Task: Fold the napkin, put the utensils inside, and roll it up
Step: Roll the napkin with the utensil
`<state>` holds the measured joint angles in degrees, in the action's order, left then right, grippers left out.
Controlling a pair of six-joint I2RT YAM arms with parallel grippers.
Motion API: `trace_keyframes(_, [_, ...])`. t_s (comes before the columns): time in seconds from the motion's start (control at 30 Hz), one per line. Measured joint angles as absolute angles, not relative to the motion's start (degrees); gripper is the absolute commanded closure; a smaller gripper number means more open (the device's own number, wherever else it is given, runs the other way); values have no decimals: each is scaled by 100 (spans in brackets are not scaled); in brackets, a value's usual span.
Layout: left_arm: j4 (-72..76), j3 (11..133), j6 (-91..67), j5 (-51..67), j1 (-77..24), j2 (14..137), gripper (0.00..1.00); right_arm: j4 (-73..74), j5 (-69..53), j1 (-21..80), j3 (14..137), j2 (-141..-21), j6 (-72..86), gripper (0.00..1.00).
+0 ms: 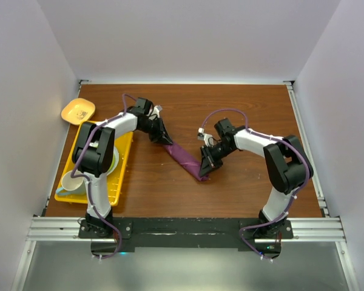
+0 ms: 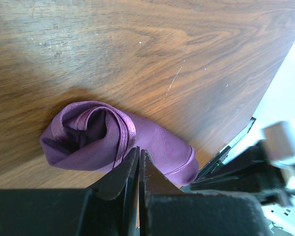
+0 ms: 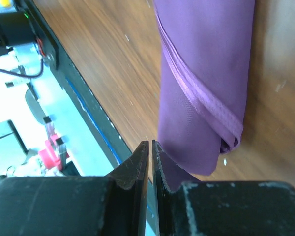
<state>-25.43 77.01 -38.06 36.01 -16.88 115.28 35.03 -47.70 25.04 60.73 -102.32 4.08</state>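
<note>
The plum-purple napkin (image 1: 185, 156) lies rolled into a long tube on the wooden table, running diagonally from upper left to lower right. My left gripper (image 1: 164, 137) is shut and empty at the roll's upper-left end; the left wrist view shows that end's spiral opening (image 2: 96, 135) just ahead of the closed tips (image 2: 138, 153). My right gripper (image 1: 205, 165) is shut and empty at the roll's lower-right end, its closed tips (image 3: 150, 145) beside the napkin (image 3: 206, 73). No utensils show; whether any lie inside the roll cannot be told.
A yellow tray (image 1: 124, 159) at the left holds a green plate (image 1: 113, 159) and a white cup (image 1: 73, 182). A small yellow dish (image 1: 77, 110) sits behind the tray. The table's front edge with its black rail (image 1: 188, 227) is near.
</note>
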Motion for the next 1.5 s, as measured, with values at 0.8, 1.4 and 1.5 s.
trace_keyframes(0.8, [-3140, 7459, -3627, 3004, -1699, 9841, 90, 4125, -3634, 2596, 7537, -9642, 38, 2])
trace_keyframes(1.4, [-3719, 6080, -3297, 2228, -1699, 8121, 90, 4084, 73, 4466, 8838, -11673, -370, 2])
trace_keyframes(1.5, [-3765, 5992, -3234, 2217, -1699, 8018, 90, 4073, 298, 4652, 8969, -11883, -381, 3])
